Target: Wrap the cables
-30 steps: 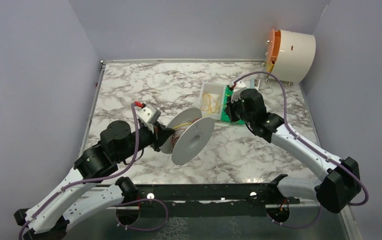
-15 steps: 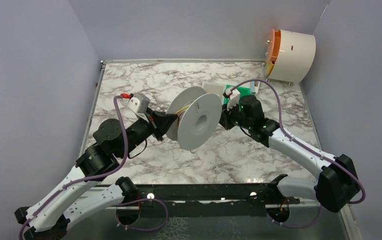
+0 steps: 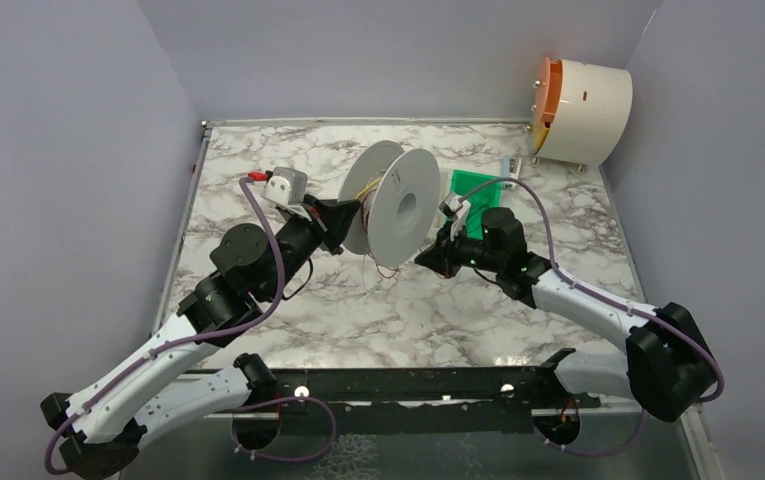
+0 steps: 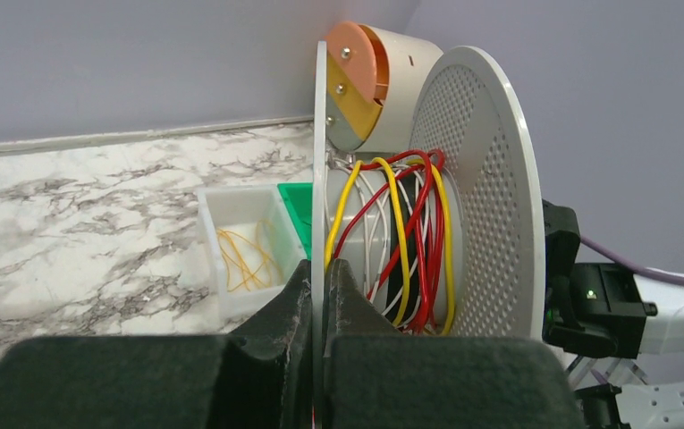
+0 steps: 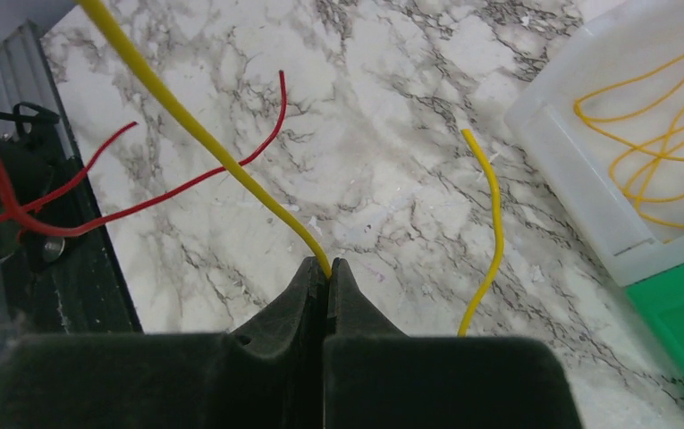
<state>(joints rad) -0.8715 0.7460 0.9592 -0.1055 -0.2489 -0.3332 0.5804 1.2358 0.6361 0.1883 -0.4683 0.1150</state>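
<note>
My left gripper (image 4: pixel 321 273) is shut on the near flange of a white spool (image 3: pixel 404 206) and holds it above the table; in the top view the gripper (image 3: pixel 350 222) is at the spool's left. Yellow, red, white and black cables (image 4: pixel 409 241) are wound on the spool's core. My right gripper (image 5: pixel 327 270) is shut on a yellow cable (image 5: pixel 197 130) that runs up and left out of view. In the top view the right gripper (image 3: pixel 440 256) is low, right of the spool. A loose yellow cable end (image 5: pixel 485 232) and red cable ends (image 5: pixel 186 183) hang nearby.
A white tray (image 4: pixel 241 246) with thin yellow cables (image 5: pixel 664 152) and a green tray (image 3: pixel 478 195) lie behind the spool. A white and orange drum (image 3: pixel 580 108) stands at the back right corner. A black rail (image 3: pixel 408 385) runs along the near edge.
My left arm has lifted the spool up and toward the back. My right gripper has moved from the tray toward the near left, under the spool's right side, holding the yellow cable.
</note>
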